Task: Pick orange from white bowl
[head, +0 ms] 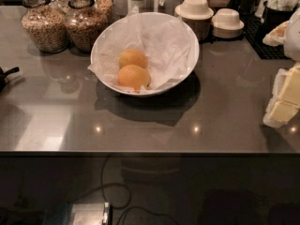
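Observation:
The white bowl (189, 45) stands at the middle back of the grey counter, lined with crinkled white paper. Two oranges lie in it, touching. The orange (133, 78) is the larger, nearer one. The slightly smaller, paler orange (132, 58) lies just behind it. My gripper (282, 99) comes in from the right edge of the view, pale cream and white, well above the counter. It is well to the right of the bowl and apart from it, and holds nothing that I can see.
Two glass jars of grain (46, 26) (87, 25) stand at the back left, near the bowl. Two cream lidded containers (194, 8) (227, 20) stand behind the bowl on the right. A black object (6, 74) pokes in at the left edge. The counter's front edge (150, 152) runs across, with cables below.

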You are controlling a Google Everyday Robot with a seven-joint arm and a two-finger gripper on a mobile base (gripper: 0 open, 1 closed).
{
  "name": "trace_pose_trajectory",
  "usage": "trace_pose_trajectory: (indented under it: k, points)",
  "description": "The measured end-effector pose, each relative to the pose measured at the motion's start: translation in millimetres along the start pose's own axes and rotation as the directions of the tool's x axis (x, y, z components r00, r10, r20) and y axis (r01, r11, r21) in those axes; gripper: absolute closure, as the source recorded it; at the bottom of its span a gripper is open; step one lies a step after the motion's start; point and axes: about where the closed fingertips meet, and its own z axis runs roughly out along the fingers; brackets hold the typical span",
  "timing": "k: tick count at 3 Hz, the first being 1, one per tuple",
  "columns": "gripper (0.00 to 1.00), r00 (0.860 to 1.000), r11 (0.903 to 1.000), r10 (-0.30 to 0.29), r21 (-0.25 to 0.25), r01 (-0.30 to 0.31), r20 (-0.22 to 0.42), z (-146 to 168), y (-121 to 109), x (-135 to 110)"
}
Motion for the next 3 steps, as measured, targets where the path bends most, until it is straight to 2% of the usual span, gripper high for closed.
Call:
trace_pose_trajectory:
  k: [1, 2, 3]
  points:
    - [0.0, 1.0, 1.0, 0.0, 0.0, 0.0, 0.0, 0, 0, 0]
    - [0.0, 0.994, 0.9995, -0.025, -0.018, 0.027, 0.105, 7, -7, -15]
    - [0.0, 0.959, 0.9923, -0.121, 0.005, 0.124, 0.256, 7, -24, -60]
